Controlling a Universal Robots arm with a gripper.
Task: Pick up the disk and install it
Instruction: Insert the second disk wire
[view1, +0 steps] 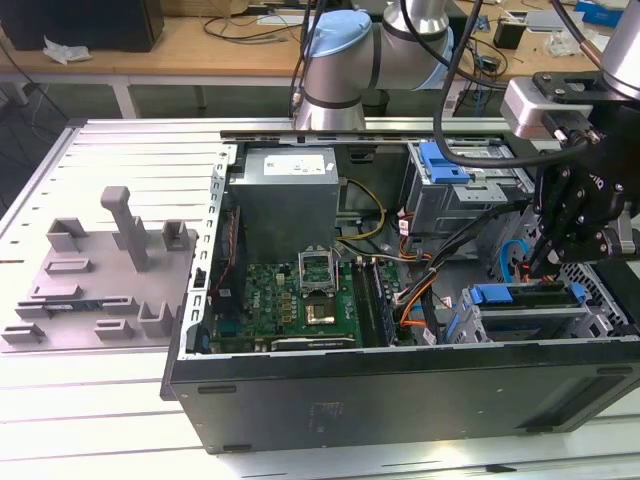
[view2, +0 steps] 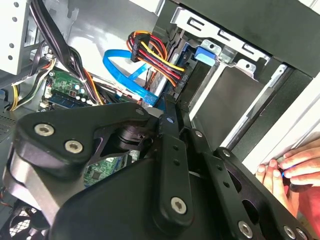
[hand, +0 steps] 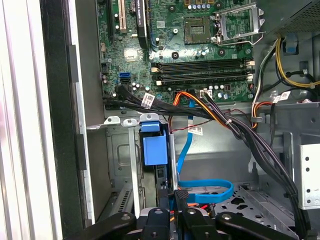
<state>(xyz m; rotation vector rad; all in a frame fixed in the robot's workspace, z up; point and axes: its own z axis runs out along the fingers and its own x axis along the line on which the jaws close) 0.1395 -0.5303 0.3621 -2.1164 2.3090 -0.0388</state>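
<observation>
The disk (view1: 515, 296) stands on edge in the lower drive bay, at the exterior view's right end of the open computer case (view1: 400, 385). Its blue carrier tab (hand: 154, 150) faces the motherboard. In the second wrist view the tab (view2: 205, 54) sits beside the red, yellow and black power plug. My gripper (view1: 553, 262) hangs just above the disk's end away from the tab. Its two black fingers (hand: 182, 200) are nearly shut, most likely stopped by something between them. The tips (view2: 167, 112) are right at the disk's edge, and I cannot tell whether they touch it.
A grey power supply (view1: 285, 190) and the green motherboard (view1: 300, 300) fill the case's middle. A blue data cable (hand: 210, 192) and black and orange cable bundles (hand: 235, 127) run close to the gripper. The upper drive cage has a blue latch (view1: 445, 160). A person's hands hold a small dark thing beyond the case.
</observation>
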